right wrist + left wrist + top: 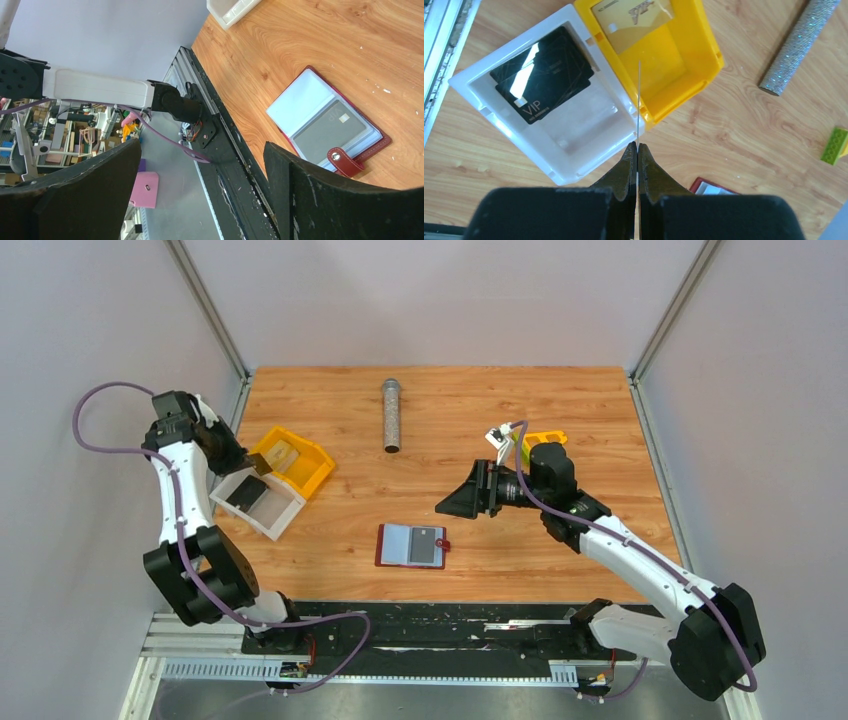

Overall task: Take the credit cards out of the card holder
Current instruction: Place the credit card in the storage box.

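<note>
Currently: left hand (638, 148) clamped on card (639, 100), edge-on over yellow tray (674, 70).
Probably sorting by colour; right hand (200, 147) apart; holder (398, 545) open with grey card (426, 544) inside.

Surfaces noted: table (330, 400) wood-grain, smooth; yellow tray (674, 60) and white tray (589, 125) glossy plastic; black card (544, 82) shiny (glare across it); card holder (300, 100) leather-like, with metal snap (338, 156); tube (799, 45) rough, glittery.

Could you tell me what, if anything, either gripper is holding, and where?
The left gripper pinches a thin card by one edge; the right gripper is open and empty.
</note>
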Controlling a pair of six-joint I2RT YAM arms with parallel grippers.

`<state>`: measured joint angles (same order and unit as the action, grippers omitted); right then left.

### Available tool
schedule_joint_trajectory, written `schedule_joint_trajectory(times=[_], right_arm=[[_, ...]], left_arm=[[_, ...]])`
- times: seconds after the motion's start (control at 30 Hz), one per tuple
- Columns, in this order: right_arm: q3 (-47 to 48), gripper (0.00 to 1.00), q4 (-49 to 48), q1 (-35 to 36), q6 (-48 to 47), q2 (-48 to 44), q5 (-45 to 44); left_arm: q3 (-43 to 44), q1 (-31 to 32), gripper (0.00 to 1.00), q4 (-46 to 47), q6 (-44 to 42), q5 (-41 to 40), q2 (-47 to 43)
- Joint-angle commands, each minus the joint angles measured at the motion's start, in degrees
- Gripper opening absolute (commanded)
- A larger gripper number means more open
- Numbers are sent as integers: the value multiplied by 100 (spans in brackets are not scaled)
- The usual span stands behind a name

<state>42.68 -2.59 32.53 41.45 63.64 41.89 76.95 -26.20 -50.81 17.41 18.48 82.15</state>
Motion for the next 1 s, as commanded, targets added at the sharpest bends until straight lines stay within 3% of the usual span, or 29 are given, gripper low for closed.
schedule_joint_trajectory(times=[0.0,0.83,0.97], right_arm=[[3,95,-57,-15,-225,-50,-80],[230,95,105,-71,-555,368,-177],[219,95,109,-85,-565,369,-179]], left_arm=[[-72,-71,0,126,-48,-535,87],[-397,-71,0,701,190,-1352,748],[-381,-70,4,703,192,-1437,794]])
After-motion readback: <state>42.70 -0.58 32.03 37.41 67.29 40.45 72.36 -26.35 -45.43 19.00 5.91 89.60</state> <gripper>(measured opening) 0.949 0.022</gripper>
